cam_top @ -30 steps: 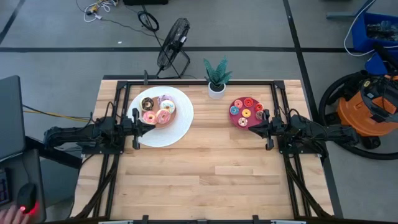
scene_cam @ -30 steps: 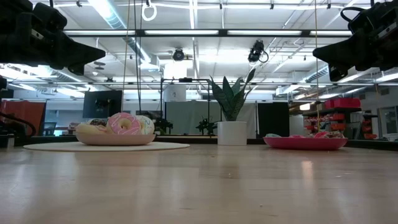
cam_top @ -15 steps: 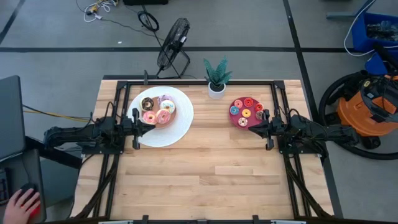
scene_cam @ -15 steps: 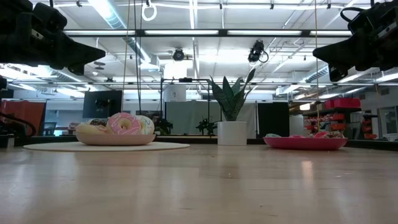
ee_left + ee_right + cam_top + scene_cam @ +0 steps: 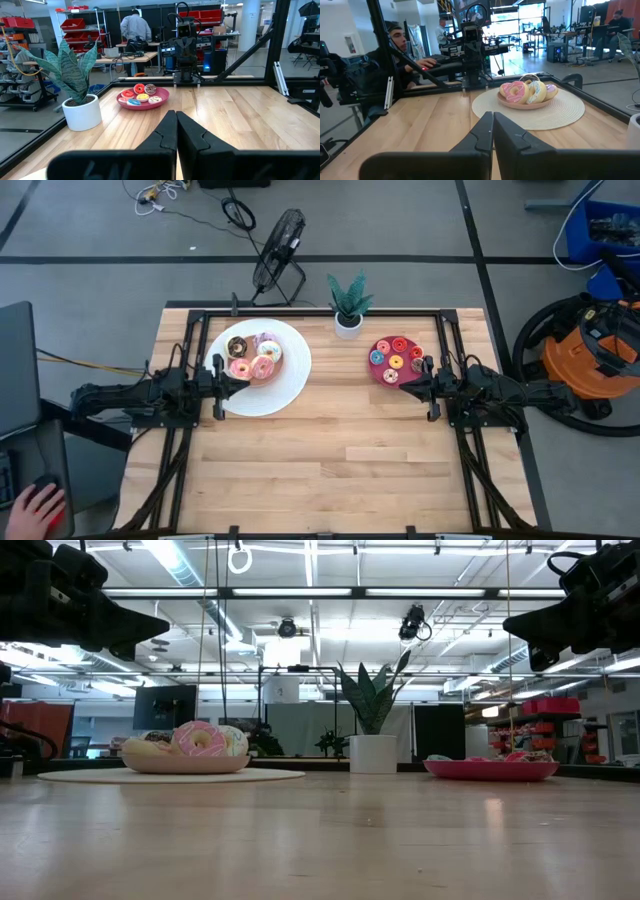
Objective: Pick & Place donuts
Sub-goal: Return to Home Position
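Several larger frosted donuts (image 5: pixel 253 358) lie in a shallow tan dish on the big white plate (image 5: pixel 290 385) at the table's far left; they show as a pile (image 5: pixel 526 92) in the right wrist view. Several tiny donuts (image 5: pixel 396 357) lie in the magenta dish (image 5: pixel 125 104) at the far right. My left gripper (image 5: pixel 245 376) is shut, held level above the plate's left rim, clear of it. My right gripper (image 5: pixel 408 378) is shut, level, beside the magenta dish's near right edge. Neither holds anything.
A potted plant (image 5: pixel 349 308) in a white pot stands at the far middle edge. A black frame (image 5: pixel 320 312) runs round the table. The near half of the wooden table (image 5: pixel 320 470) is bare. A person's hand (image 5: pixel 40 505) rests beyond the table's left side.
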